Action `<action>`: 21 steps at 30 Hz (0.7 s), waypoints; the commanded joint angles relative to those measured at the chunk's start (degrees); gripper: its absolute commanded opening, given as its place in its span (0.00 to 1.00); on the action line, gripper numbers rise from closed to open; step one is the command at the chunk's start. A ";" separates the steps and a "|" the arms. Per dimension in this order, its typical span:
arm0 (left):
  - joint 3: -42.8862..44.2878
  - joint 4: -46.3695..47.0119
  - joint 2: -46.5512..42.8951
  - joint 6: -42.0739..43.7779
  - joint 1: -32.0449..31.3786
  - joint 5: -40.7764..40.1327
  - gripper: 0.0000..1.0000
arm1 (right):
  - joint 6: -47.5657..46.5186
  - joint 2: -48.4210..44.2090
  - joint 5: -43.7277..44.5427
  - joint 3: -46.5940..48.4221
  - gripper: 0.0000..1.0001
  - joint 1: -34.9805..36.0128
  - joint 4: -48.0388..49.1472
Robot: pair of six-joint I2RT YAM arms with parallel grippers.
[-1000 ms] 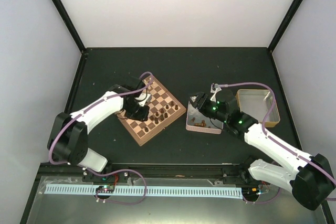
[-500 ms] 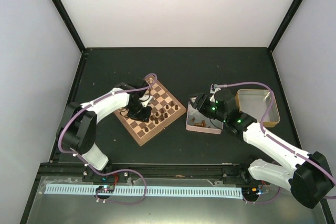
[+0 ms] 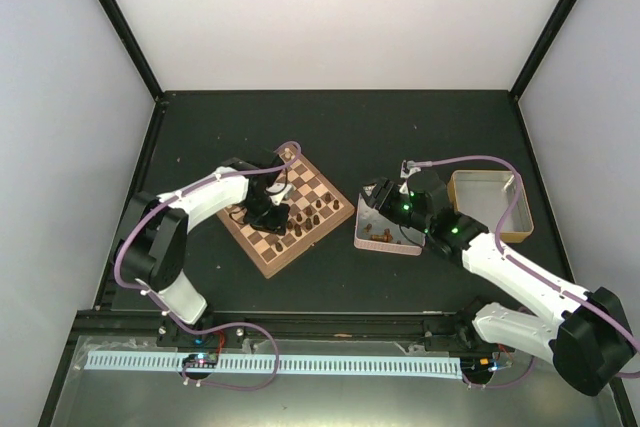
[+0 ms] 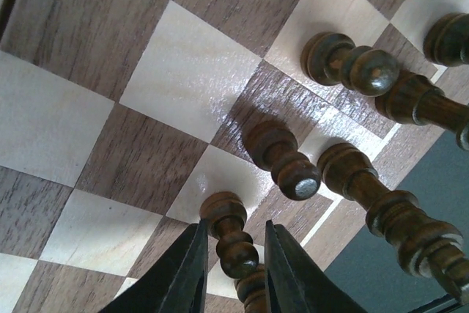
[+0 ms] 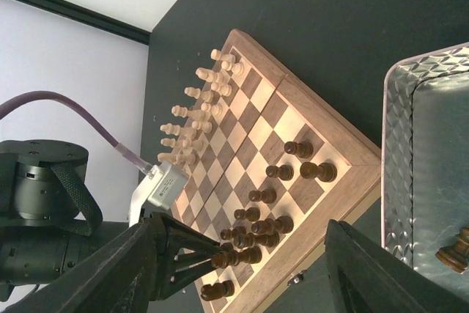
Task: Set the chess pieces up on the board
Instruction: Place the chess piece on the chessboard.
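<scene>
Our left gripper [image 4: 234, 231] straddles a dark pawn [image 4: 224, 209] standing by the board [image 4: 183, 71] rim; we cannot tell whether it pinches. Beyond, more chess pieces [image 4: 348, 64] crowd; our right gripper [image 5: 240, 226] hangs spread wide above the tin [image 5: 410, 144]

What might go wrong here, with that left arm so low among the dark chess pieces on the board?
1. The left arm's fingers closely flank a standing dark pawn. Pulling away crookedly might tip it.
2. Right beside it on the board stand another pawn and a taller piece, so a falling pawn or a stray finger might knock them over.
</scene>
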 commanded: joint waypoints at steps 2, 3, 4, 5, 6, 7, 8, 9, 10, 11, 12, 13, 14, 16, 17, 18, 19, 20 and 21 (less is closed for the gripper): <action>1.86 -1.20 0.36 0.57 0.33 -0.38 0.27 | -1.21 -0.09 1.56 0.71 0.64 -0.43 -0.57; 1.80 -1.16 0.19 0.58 0.28 -0.44 0.30 | -1.22 -0.16 1.60 0.67 0.64 -0.45 -0.59; 1.78 -1.02 -0.11 0.58 0.33 -0.45 0.32 | -1.22 -0.22 1.60 0.63 0.64 -0.38 -0.65; 1.78 -0.90 -0.39 0.41 0.30 -0.48 0.34 | -1.22 -0.26 1.68 0.62 0.64 -0.38 -0.66; 1.82 -0.88 -0.72 0.35 0.27 -0.62 0.35 | -1.22 -0.33 1.69 0.62 0.64 -0.38 -0.69; 1.86 -0.79 -1.17 0.24 0.27 -0.63 0.37 | -1.23 -0.39 1.64 0.62 0.64 -0.39 -0.69; 1.94 -0.77 -1.63 0.20 0.29 -0.64 0.38 | -1.22 -0.42 1.61 0.62 0.64 -0.39 -0.75; 2.07 -0.78 -2.45 0.09 0.27 -0.75 0.39 | -1.18 -0.56 1.66 0.62 0.64 -0.44 -0.80; 2.17 -0.79 -3.30 0.01 0.31 -0.96 0.40 | -1.20 -0.67 1.75 0.62 0.64 -0.38 -0.88; 2.28 -0.91 -4.28 -0.15 0.28 -1.26 0.40 | -1.21 -0.84 1.89 0.62 0.64 -0.39 -1.04; 2.45 -0.81 -5.65 -0.47 0.29 -1.82 0.41 | -1.30 -1.10 2.09 0.62 0.64 -0.37 -1.24; 2.62 -0.43 -7.10 -0.95 0.34 -2.40 0.42 | -1.36 -1.40 2.36 0.62 0.64 -0.41 -1.50; 2.72 0.21 -9.12 -1.47 0.35 -3.13 0.43 | -1.46 -1.78 2.63 0.62 0.64 -0.43 -1.78; 2.82 2.25 -13.60 -2.80 0.36 -5.28 0.44 | -1.57 -2.66 3.43 0.43 0.64 -0.37 -2.25; 2.83 3.60 -16.25 -3.37 0.41 -6.22 0.44 | -1.57 -3.20 3.79 0.17 0.65 -0.38 -2.28; 2.71 4.97 -18.85 -3.99 0.42 -7.18 0.45 | -1.64 -3.63 4.13 0.04 0.65 -0.37 -2.43; 2.36 6.62 -22.34 -4.58 0.44 -8.17 0.45 | -1.77 -4.09 4.47 -0.11 0.65 -0.37 -2.65; 1.86 8.57 -25.42 -5.05 0.44 -9.30 0.46 | -1.83 -4.43 4.95 -0.25 0.65 -0.39 -2.83; 1.11 10.30 -28.78 -5.47 0.44 -10.40 0.47 | -1.98 -4.74 5.47 -0.33 0.65 -0.37 -3.10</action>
